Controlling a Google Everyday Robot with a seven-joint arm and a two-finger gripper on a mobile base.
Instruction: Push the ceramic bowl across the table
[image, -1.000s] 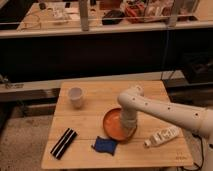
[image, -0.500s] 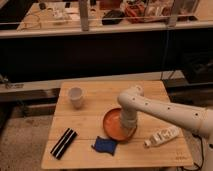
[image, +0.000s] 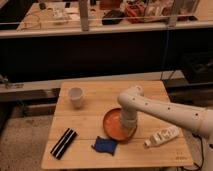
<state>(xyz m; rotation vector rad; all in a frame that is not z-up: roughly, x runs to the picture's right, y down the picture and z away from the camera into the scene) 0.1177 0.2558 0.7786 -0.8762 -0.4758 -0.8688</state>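
An orange-red ceramic bowl (image: 113, 124) sits on the wooden table (image: 100, 102), a little right of the middle and toward the front. My white arm comes in from the right and bends down over the bowl. My gripper (image: 128, 126) points down into the right part of the bowl, at or inside its rim. The wrist hides the bowl's right side.
A white cup (image: 75, 96) stands at the table's back left. A black bar-shaped object (image: 64, 143) lies at the front left. A blue cloth (image: 104, 145) lies just in front of the bowl. A white bottle (image: 161, 136) lies at the front right.
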